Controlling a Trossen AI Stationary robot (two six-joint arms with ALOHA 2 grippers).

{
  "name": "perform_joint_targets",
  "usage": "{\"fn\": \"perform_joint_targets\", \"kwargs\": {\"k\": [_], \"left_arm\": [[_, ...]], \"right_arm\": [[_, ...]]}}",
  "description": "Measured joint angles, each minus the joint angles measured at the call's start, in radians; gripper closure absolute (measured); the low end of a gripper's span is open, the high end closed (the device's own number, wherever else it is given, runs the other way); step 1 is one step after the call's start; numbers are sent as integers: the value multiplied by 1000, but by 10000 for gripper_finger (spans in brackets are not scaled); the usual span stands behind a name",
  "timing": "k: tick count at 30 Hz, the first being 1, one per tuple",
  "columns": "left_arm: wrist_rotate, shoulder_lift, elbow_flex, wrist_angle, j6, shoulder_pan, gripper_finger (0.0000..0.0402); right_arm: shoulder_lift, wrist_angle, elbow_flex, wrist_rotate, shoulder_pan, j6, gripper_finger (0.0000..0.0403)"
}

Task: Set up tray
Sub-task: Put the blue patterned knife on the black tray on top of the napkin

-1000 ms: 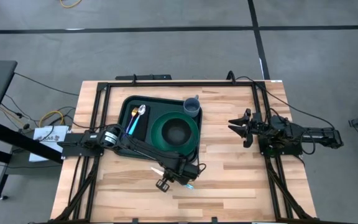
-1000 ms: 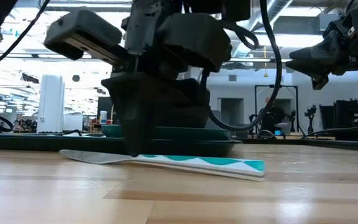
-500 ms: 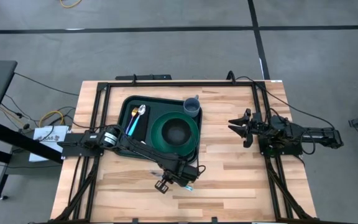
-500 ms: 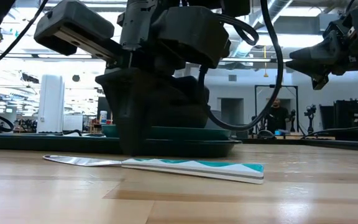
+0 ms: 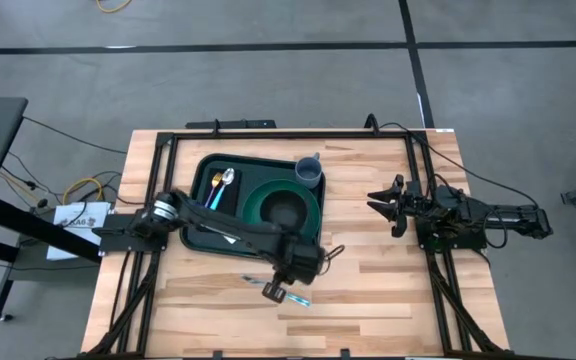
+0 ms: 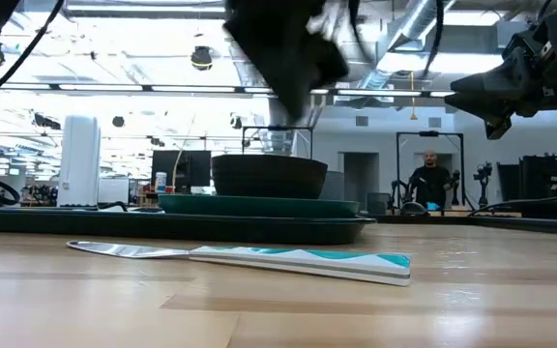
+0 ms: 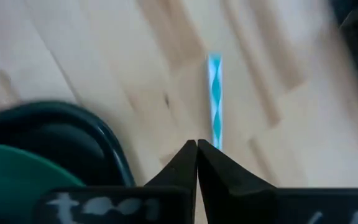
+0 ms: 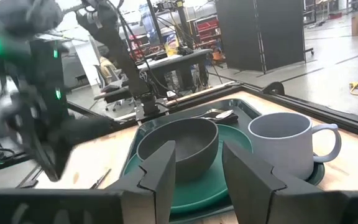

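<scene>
1. The wooden surface [image 5: 368,290] carries everything; the tray [image 5: 205,167] is the landmark and lies toward its far left part.
2. The tray already holds a round green plate [image 5: 313,205] with a dark bowl [image 5: 284,212] on it, a grey mug [image 5: 309,171] in its far right corner, and a spoon [image 5: 227,178] beside a blue-handled utensil [image 5: 213,197] along its left side.
3. The left arm reaches over the tray's near edge; its left hand [image 5: 277,292] hangs above the bare wood just past the tray's near right corner, fingers [image 7: 213,168] pressed together and holding nothing.
4. The right hand [image 5: 381,206] waits well to the right of the tray, fingers spread, raised off the wood.
5. A teal-and-white handled knife [image 6: 259,257] lies flat near the tray's near rim, outside it.
6. Half a second ago the left hand was down at the knife; now it has lifted clear and the knife has not moved. The pickup seems to have failed, so the knife must likely be grasped again before the tray is complete.
</scene>
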Motion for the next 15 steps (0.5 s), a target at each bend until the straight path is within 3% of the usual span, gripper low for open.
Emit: {"fn": "perform_joint_targets", "kwargs": {"k": [7,15], "left_arm": [[64,-132,2,223,-198,83,401],[-12,-223,3,400,-428,174,401]], "right_arm": [[0,0,0,0,0,0,280],[0,0,0,0,0,0,280]]}}
